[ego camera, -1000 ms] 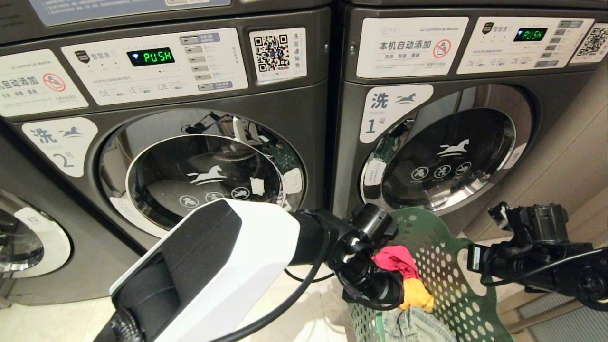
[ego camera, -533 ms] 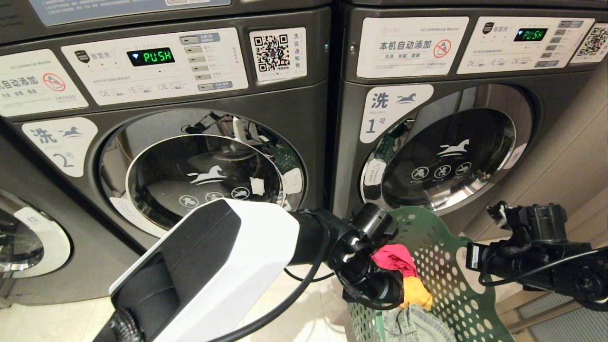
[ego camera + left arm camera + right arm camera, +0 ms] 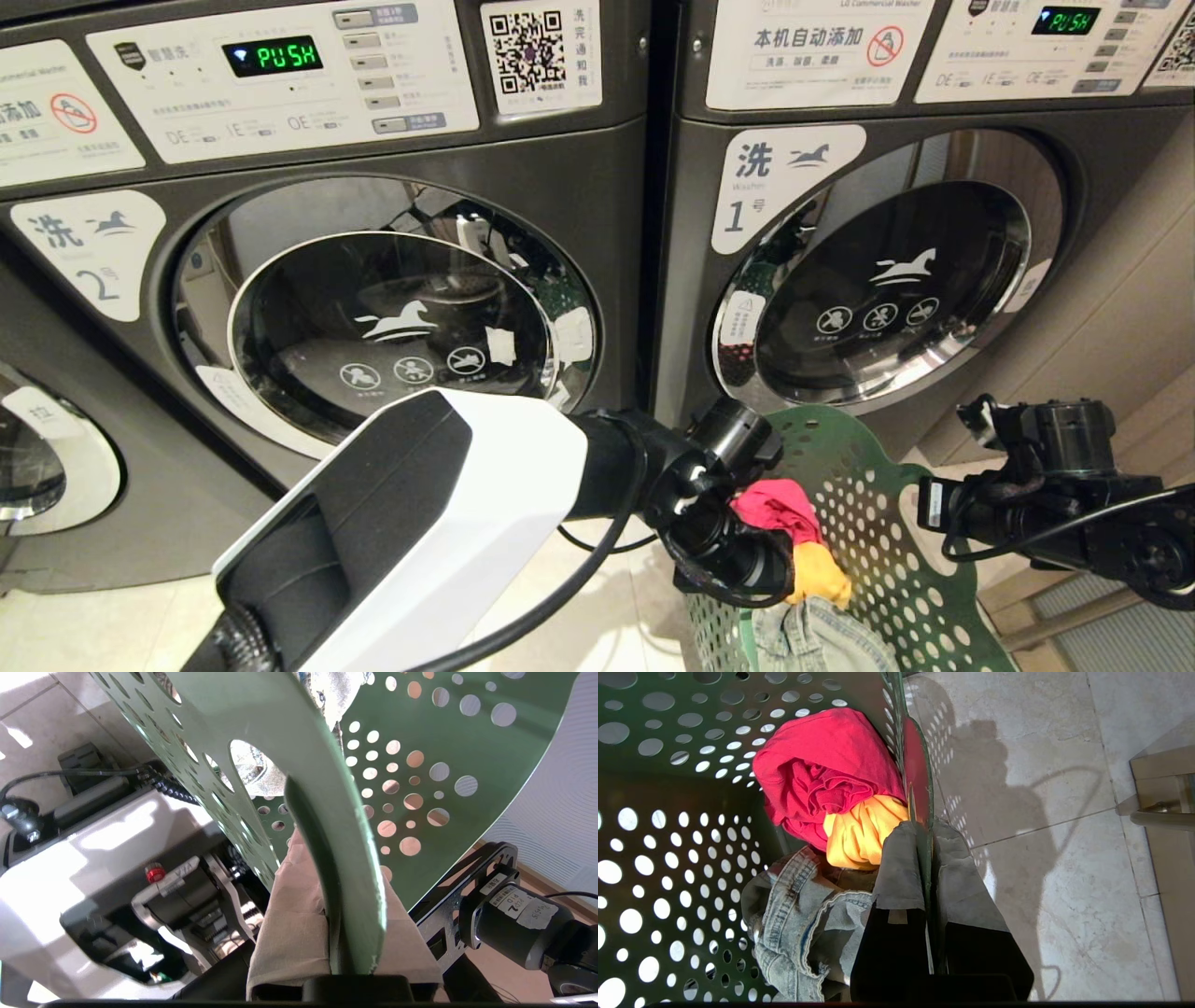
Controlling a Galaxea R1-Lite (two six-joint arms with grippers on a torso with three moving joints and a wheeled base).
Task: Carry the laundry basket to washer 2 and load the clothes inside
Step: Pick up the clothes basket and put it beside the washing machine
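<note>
Room: laundromat wall of dark grey front-loaders on pale floor tiles; you face them low and close.
Head view, machines: three doors show. Washer 2 (image 3: 392, 308) sits left of centre, washer 1 (image 3: 887, 280) to its right, and a third door (image 3: 37, 457) is cut off at the far left. All look closed.
Head view, load: the basket (image 3: 868, 523) hangs low at the right, in front of washer 1, between your two arms. You are one machine short of the target.
Left wrist view: the left gripper (image 3: 348, 933) pinches the basket rim just under a cut-out handle, taped pads on either side of the wall.
Right wrist view: the right gripper (image 3: 927, 896) is clamped on the opposite wall the same way.
Clothes, counted: three show, a red piece (image 3: 822, 765), a yellow piece (image 3: 859, 835) and denim (image 3: 803, 924).
Handling: thin perforated plastic likely flexes; expect it to be light but slippery between pads, so keep both grips near the handles. The clothes are soft and will sag.
</note>
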